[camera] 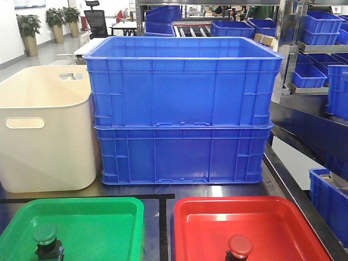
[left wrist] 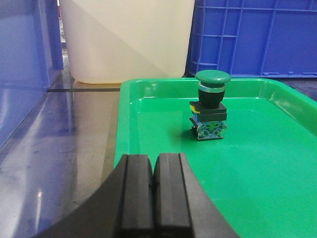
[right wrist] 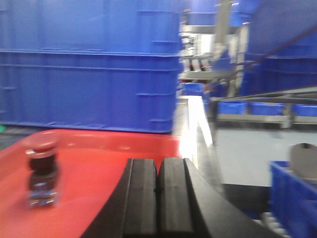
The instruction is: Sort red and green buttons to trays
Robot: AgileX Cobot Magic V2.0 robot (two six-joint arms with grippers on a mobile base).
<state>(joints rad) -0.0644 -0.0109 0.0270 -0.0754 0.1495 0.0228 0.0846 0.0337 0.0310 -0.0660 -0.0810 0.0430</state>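
Upright on its dark body, the green button stands inside the green tray, toward that tray's far rim in the left wrist view; in the front view it sits at the tray's near left part. The red button likewise stands upright inside the red tray, which lies just right of the green tray with a narrow strip of dark table between them. In the right wrist view the red button appears blurred at the left of the red tray.

The left gripper hangs over the near rim of the green tray, well short of the green button; its two black fingers are pressed together with nothing between them. The right gripper hangs over the red tray, right of the red button and apart from it, its jaws also closed flat against each other and empty.

Behind the green tray stands a cream tub with handle slots. To the tub's right, behind both trays, two blue crates are stacked one on the other. Further right of the crates, shelves carry more blue bins.
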